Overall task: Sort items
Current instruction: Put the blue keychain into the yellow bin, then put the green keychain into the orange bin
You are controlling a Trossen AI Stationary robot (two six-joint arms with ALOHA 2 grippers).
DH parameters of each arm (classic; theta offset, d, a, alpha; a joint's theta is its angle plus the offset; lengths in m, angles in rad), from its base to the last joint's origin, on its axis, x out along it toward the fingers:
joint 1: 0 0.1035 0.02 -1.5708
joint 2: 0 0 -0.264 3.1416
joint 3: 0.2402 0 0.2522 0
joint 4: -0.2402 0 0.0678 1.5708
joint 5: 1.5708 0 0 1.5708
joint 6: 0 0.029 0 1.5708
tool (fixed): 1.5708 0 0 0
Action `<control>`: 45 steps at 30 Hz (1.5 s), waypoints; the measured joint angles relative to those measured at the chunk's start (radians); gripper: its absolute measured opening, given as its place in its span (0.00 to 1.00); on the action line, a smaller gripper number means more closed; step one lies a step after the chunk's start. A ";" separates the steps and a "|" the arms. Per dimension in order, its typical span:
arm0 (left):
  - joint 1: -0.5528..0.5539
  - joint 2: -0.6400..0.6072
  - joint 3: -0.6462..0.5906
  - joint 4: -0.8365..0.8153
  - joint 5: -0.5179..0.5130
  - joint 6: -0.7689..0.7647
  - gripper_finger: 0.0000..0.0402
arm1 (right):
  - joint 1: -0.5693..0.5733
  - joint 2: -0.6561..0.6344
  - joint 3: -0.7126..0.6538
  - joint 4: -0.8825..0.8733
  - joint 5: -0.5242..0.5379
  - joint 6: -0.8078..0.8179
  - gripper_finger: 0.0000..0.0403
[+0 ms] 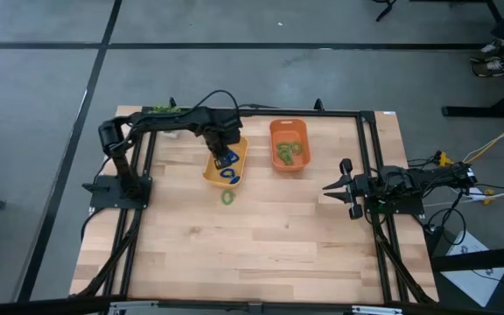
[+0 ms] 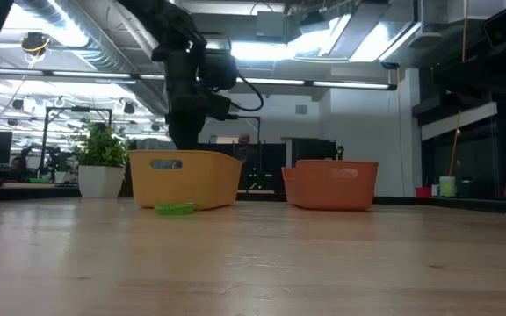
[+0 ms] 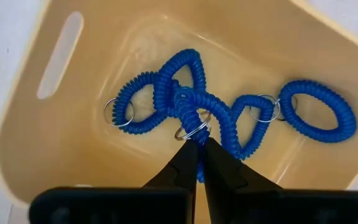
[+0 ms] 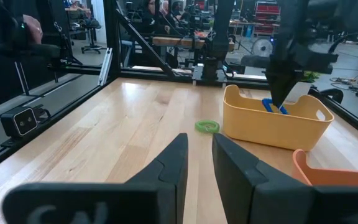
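Note:
My left gripper reaches down into the yellow bin and is shut on a blue coiled ring. Several more blue rings lie on the bin's floor. One green ring lies flat on the table just in front of the yellow bin, also seen in the low view and the right wrist view. The orange bin holds green rings. My right gripper waits open at the table's right edge, touching nothing. My left gripper pinches the blue ring's small metal split ring between its two fingertips. The fingers come from above, pointing down into the bin. The ring hangs below them near the bin's rim; whether it is clear of the other rings, I cannot tell.
The two bins stand side by side at the table's far middle. A leafy plant in a white pot sits at the far left. Black frame rails run along the table's sides. The near half of the wooden table is bare.

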 joint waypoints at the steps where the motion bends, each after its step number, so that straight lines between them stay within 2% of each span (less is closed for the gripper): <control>1: 0.000 0.005 0.000 0.002 0.000 0.002 0.02 | 0.000 0.000 0.000 0.000 0.000 0.000 0.19; 16: -0.031 0.071 -0.001 0.027 -0.018 0.019 0.03 | 0.000 0.000 0.000 0.000 0.000 0.000 0.19; 29: -0.034 0.077 -0.001 0.057 -0.024 0.041 0.11 | 0.000 0.000 0.000 0.000 0.000 0.000 0.19; 37: -0.034 0.077 -0.001 0.057 -0.118 0.041 0.15 | 0.000 0.000 0.000 0.000 0.000 0.000 0.19; 45: -0.034 0.076 -0.001 0.055 -0.124 0.041 0.25 | 0.000 0.000 0.000 0.000 0.000 0.000 0.19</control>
